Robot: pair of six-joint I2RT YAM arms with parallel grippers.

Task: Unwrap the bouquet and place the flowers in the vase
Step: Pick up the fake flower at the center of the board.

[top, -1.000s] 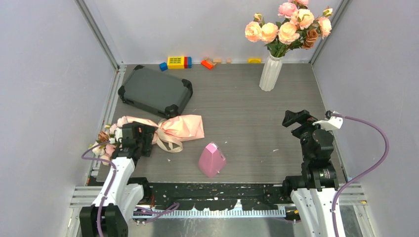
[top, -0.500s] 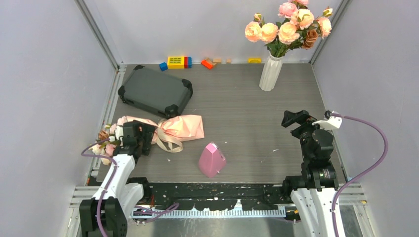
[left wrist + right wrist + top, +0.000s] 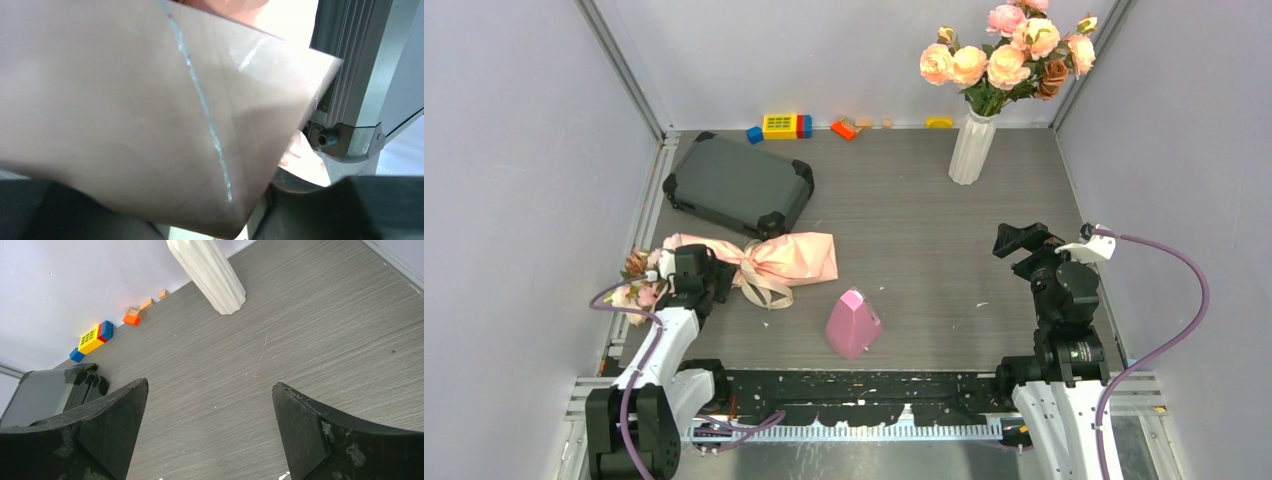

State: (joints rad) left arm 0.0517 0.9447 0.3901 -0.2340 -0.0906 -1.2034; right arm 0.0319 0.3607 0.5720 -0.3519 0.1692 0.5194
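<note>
The bouquet point(image 3: 789, 257), pale pink paper tied with a beige ribbon bow point(image 3: 764, 285), lies on its side at the table's left. Its flowers point(image 3: 632, 280) stick out past the left edge. My left gripper point(image 3: 689, 270) sits over the bundle just left of the bow. In the left wrist view the paper point(image 3: 125, 110) fills the gap between the dark fingers of that gripper point(image 3: 190, 210), touching both. The white ribbed vase point(image 3: 971, 150) stands at the back right. My right gripper point(image 3: 1021, 240) hovers open and empty over bare table, and its wrist view shows the gripper point(image 3: 210, 430) facing the vase point(image 3: 210, 275).
A dark grey case point(image 3: 736, 185) lies just behind the bouquet. A pink wedge point(image 3: 853, 323) stands near the front middle. Toy blocks point(image 3: 784, 125) line the back wall. Large peach roses point(image 3: 1009, 50) fill the vase. A metal frame rail point(image 3: 345, 75) runs close beside the left gripper.
My left gripper has narrowed onto the wrapped bundle and shifted slightly left. The flower heads have moved a little toward the back. The right arm has stayed still.
</note>
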